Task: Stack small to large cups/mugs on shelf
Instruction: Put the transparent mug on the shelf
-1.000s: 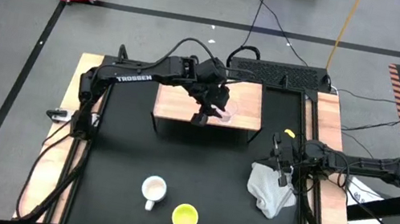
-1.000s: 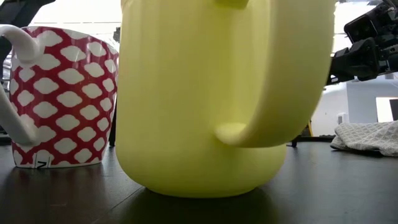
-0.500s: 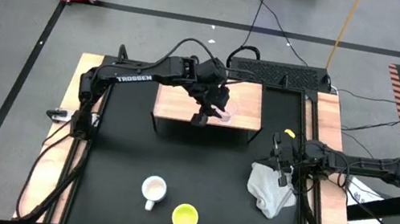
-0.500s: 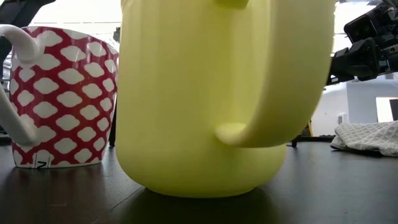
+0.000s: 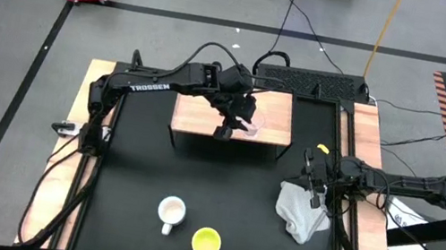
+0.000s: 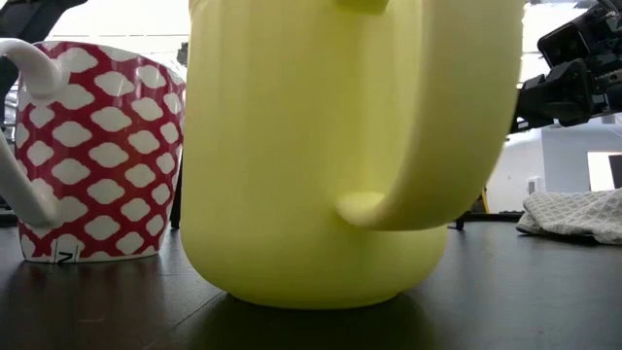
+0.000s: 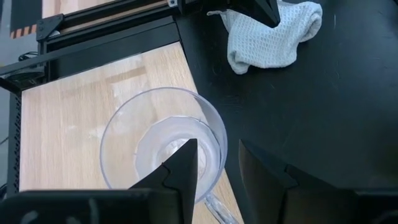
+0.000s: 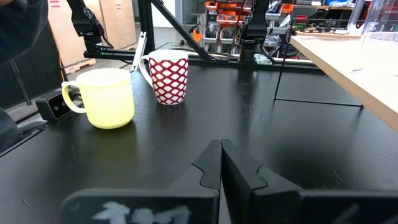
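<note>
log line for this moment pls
left gripper: fingers across glass cup rim on shelf | right gripper: shut, idle

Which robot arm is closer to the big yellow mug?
Neither clearly: the yellow handled mug sits at the table's near edge; the left gripper is over the wooden shelf, the right gripper by the white cloth.

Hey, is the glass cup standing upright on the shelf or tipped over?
Upright. The left wrist view looks down into the glass cup's open mouth as it sits on the shelf, with one finger of the left claw inside its rim.
</note>
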Controlling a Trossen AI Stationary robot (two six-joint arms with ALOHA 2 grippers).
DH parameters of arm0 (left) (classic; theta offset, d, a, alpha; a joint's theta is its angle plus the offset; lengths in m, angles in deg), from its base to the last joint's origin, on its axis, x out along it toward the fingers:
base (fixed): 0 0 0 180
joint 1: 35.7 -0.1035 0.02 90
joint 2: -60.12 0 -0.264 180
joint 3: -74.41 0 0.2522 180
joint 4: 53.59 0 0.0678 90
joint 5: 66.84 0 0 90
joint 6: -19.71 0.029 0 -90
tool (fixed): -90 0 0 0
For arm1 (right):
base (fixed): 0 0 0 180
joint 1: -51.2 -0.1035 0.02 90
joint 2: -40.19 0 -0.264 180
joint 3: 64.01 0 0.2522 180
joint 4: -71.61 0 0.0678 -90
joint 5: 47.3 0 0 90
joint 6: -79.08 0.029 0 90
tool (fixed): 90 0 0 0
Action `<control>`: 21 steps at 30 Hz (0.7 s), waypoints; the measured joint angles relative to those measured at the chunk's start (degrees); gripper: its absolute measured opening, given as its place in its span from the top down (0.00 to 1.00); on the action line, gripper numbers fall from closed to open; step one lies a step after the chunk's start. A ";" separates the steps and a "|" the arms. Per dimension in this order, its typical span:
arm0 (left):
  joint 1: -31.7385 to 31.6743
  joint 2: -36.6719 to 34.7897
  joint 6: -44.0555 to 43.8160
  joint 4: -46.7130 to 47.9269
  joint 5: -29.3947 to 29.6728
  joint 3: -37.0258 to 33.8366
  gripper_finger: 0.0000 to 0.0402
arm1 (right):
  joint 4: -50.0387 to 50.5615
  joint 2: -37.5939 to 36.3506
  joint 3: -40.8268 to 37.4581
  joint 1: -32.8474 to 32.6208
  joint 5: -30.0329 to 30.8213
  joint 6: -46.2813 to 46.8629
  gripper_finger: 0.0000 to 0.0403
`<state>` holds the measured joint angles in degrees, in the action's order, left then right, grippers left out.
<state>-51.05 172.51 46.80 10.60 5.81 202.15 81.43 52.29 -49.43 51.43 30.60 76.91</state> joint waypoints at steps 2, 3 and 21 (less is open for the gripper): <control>0.00 0.00 0.31 0.02 0.83 0.00 0.70 | 0.00 -0.02 0.00 0.00 -0.02 0.00 1.00; 0.00 0.00 0.47 0.02 1.39 0.00 0.70 | 0.00 0.00 0.00 -0.02 0.00 0.00 1.00; 0.00 0.25 0.92 0.21 2.70 0.00 0.70 | 0.22 -0.02 0.00 -0.02 0.00 0.00 1.00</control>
<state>-51.05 172.76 47.72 10.82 8.51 202.15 81.65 52.27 -49.43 51.41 30.60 76.91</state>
